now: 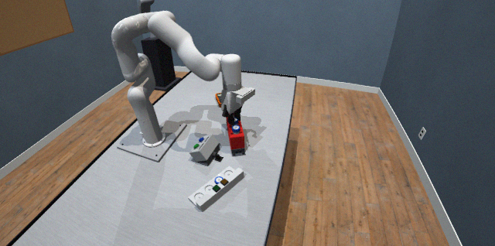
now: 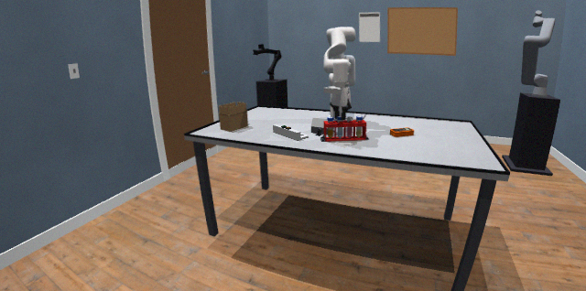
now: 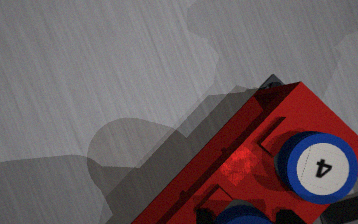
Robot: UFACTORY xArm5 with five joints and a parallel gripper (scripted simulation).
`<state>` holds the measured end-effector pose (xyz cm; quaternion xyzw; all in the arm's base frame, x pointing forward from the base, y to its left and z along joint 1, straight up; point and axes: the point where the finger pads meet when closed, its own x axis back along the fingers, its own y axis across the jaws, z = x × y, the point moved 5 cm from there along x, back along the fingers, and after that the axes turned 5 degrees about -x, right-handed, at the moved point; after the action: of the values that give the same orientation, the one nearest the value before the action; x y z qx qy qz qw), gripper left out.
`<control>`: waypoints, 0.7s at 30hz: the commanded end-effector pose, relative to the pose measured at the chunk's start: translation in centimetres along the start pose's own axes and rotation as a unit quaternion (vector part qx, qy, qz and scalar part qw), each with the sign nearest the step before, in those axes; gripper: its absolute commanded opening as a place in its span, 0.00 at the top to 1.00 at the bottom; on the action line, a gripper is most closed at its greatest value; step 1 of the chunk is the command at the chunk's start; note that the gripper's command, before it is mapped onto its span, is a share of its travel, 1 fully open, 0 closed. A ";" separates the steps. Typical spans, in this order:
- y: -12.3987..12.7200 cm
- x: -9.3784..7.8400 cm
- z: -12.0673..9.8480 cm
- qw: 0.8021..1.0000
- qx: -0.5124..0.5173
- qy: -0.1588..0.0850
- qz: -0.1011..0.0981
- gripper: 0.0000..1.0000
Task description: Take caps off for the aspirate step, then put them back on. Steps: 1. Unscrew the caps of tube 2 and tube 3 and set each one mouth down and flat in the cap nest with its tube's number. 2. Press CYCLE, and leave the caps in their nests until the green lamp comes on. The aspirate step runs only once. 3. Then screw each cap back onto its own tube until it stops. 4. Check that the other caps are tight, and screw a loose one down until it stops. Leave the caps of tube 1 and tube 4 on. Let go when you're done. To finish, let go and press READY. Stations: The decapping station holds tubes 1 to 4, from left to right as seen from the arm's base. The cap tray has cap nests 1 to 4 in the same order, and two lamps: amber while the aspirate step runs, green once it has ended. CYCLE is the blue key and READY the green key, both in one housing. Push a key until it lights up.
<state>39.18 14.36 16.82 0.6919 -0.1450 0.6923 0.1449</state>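
Gripping blue cap (image 3: 240, 216) at red rack (image 3: 260, 165), gripper (image 1: 233, 117) pointing straight down, fingers closed narrow on cap's sides; cap's number hidden at wrist view's bottom edge, likely tube 3's. Cap 4 (image 3: 321, 167) just beside gripper, seated on its tube. Key housing (image 1: 205, 148) near gripper, toward arm base, blue key (image 1: 201, 139) and green key (image 1: 196, 145) on top. Cap tray (image 1: 216, 188) farther off on desk (image 1: 97, 199), one blue cap (image 1: 219, 180) in nest. Orange box (image 2: 402, 132) beyond rack.
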 end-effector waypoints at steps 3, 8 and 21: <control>-0.1 0.1 0.1 1.000 0.015 0.001 0.001 0.54; -0.1 0.1 0.1 1.000 0.015 0.001 0.001 0.54; -0.1 0.1 0.1 0.976 -0.217 0.001 0.001 0.54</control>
<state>39.17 14.34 16.80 0.6731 -0.2165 0.6731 0.2165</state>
